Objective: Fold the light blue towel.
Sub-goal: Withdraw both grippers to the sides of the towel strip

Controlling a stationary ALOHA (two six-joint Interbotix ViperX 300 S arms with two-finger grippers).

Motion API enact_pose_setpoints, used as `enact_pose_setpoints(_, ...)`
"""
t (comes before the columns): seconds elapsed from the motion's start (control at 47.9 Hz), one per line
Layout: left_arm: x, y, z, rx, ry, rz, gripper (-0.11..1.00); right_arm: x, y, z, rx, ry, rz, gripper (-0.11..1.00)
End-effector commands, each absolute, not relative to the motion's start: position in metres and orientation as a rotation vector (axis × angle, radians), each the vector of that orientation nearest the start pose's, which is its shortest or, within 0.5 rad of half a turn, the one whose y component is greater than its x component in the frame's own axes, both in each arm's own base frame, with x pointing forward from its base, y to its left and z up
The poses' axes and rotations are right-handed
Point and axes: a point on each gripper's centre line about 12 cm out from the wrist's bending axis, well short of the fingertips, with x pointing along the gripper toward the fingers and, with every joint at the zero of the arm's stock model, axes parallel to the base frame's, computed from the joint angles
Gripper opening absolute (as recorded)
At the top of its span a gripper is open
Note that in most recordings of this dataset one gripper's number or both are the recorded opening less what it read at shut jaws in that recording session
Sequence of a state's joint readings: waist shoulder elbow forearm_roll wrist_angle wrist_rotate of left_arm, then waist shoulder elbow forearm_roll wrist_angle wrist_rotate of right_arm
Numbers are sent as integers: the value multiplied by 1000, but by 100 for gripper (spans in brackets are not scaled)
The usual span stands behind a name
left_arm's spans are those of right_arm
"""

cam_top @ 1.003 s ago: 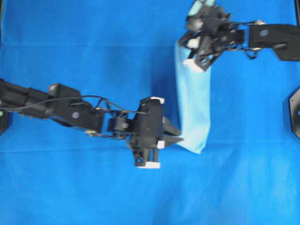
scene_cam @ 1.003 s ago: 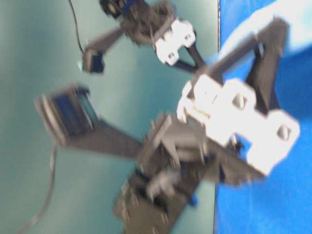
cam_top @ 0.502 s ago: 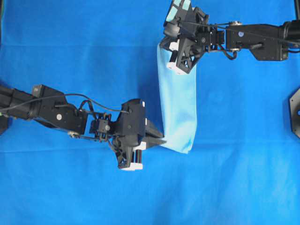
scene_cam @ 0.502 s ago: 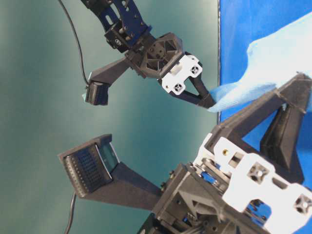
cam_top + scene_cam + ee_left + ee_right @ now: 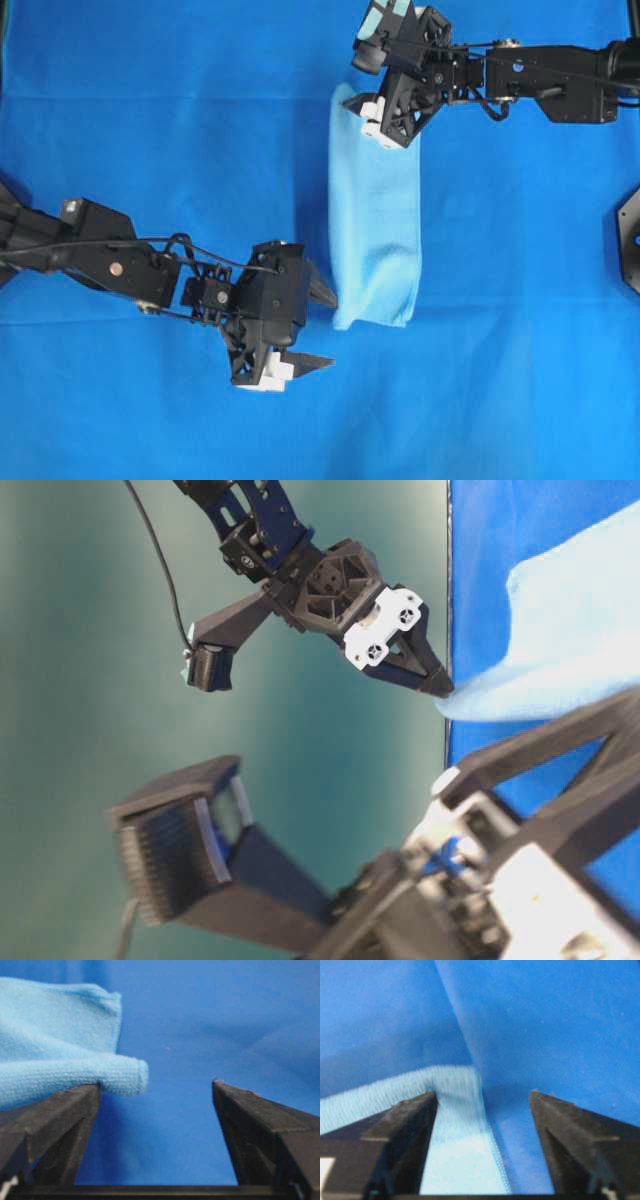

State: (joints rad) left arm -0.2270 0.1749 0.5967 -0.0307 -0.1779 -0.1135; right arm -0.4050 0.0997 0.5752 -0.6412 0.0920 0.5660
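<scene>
The towel [image 5: 375, 225] lies folded into a long narrow strip on the blue cloth [image 5: 160, 120] that covers the desk, near the middle and a little to the right in the overhead view. It runs from the upper part of that view down past the centre, lying flat.

The left claw [image 5: 318, 328] sits just beside the strip's lower left corner, its two fingers spread wide with nothing between them. In the left wrist view [image 5: 155, 1095] a rolled corner of the towel [image 5: 60, 1055] rests over the tip of the left-hand finger [image 5: 55, 1115]; the other finger stands clear over bare cloth [image 5: 210, 1025].

The right claw [image 5: 375, 118] is at the strip's upper end, over its top edge, and is also open, holding nothing. In the right wrist view [image 5: 482, 1097] the towel's hemmed corner [image 5: 455, 1130] lies flat between and under the fingers, one finger [image 5: 405, 1125] over the towel, the other over the cloth [image 5: 560, 1020], which shows a crease.

In the table-level view one open claw [image 5: 440, 685] hangs at the towel's edge [image 5: 560, 630].
</scene>
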Motion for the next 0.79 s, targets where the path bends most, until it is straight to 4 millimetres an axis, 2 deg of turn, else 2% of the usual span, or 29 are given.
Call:
enact_pose_setpoints(0.0, 411, -91, 165, -75, 594, -168, 86, 375, -167, 162, 52, 739, -412, 65)
enact_pose_setpoints(0.125, 391, -87, 180, -61, 696, -163, 84, 370, -167, 166, 51, 746, -425, 66)
enact_pose_setpoints(0.313, 359, -80, 206, -59, 741, -161, 82, 353, -153, 187, 49, 713, -428, 66)
enact_pose_setpoints(0.522, 331, -67, 236, -69, 633, -156, 81, 326, -118, 214, 45, 640, -375, 66)
enact_pose_setpoints(0.773, 286, -31, 269, -88, 366, -88, 81, 284, -76, 236, 82, 519, -299, 66)
